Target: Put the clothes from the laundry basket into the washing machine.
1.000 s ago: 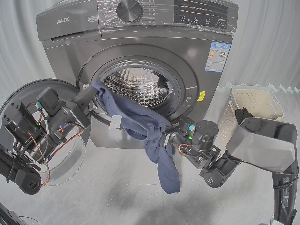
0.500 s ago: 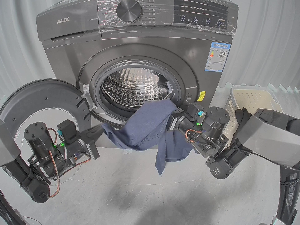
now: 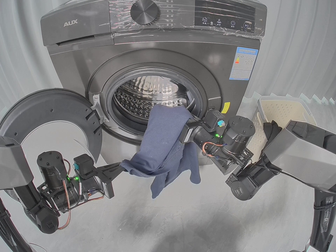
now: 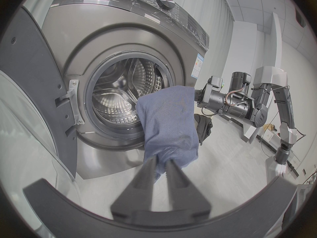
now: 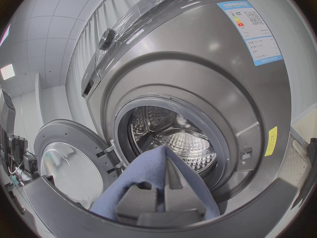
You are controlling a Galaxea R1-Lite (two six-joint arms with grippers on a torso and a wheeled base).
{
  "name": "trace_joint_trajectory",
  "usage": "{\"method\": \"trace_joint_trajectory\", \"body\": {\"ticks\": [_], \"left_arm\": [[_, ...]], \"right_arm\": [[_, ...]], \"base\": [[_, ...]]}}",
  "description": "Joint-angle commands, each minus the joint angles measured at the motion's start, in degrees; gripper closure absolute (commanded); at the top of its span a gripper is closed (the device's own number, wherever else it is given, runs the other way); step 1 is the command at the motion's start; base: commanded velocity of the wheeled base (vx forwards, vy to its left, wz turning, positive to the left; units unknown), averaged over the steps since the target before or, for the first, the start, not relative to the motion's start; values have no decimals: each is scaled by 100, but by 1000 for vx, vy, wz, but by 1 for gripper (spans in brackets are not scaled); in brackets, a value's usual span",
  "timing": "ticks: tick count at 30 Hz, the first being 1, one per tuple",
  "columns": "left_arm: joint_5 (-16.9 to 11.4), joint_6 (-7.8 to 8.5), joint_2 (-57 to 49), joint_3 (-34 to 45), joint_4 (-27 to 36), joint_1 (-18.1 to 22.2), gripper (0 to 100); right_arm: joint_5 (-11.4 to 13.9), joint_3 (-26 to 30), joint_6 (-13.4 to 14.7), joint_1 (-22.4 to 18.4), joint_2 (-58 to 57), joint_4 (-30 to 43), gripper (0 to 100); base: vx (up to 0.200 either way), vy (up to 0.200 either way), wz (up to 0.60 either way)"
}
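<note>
A blue garment (image 3: 162, 137) hangs stretched between both grippers in front of the washing machine (image 3: 154, 53). Its upper part is held up in front of the open drum (image 3: 150, 91). My left gripper (image 3: 120, 166) is low, below the drum mouth, shut on the garment's lower corner (image 4: 168, 123). My right gripper (image 3: 182, 133) is at the drum's lower right edge, shut on the garment's upper end, and the cloth (image 5: 148, 172) drapes over its fingers (image 5: 175, 182). A loose end dangles toward the floor. The white laundry basket (image 3: 280, 100) stands right of the machine with dark clothes (image 3: 271, 128) inside.
The round machine door (image 3: 45, 112) stands swung open to the left, just above my left arm. Grey floor (image 3: 157, 221) lies open in front of the machine. A curtain (image 3: 297, 35) hangs behind.
My left gripper dropped from beside the drum's upper left rim to low in front of the door. My right gripper rose toward the drum mouth, lifting the garment with it.
</note>
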Motion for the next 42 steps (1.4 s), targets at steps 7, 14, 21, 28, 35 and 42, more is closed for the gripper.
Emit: {"method": "trace_joint_trajectory", "body": {"ticks": [7, 14, 21, 28, 35, 42], "left_arm": [[-50, 30, 55, 300, -2, -3, 0], [-296, 373, 37, 660, -2, -161, 0], [-322, 487, 72, 616, -2, -179, 0], [-279, 390, 99, 282, -2, -188, 0], [-147, 381, 406, 80, -10, -425, 0], [-32, 170, 521, -175, -10, -495, 0]], "right_arm": [[-6, -299, 6, -177, 36, 29, 100], [-6, -308, 6, -414, 36, 29, 100], [-6, -167, 24, -18, 45, -6, 100], [-6, -167, 15, 650, 176, 20, 100], [-6, -194, 32, 1089, 423, 11, 100], [-15, -185, 50, 1282, 405, -32, 100]], "base": [[0, 0, 0], [0, 0, 0], [0, 0, 0], [0, 0, 0], [0, 0, 0], [0, 0, 0]]}}
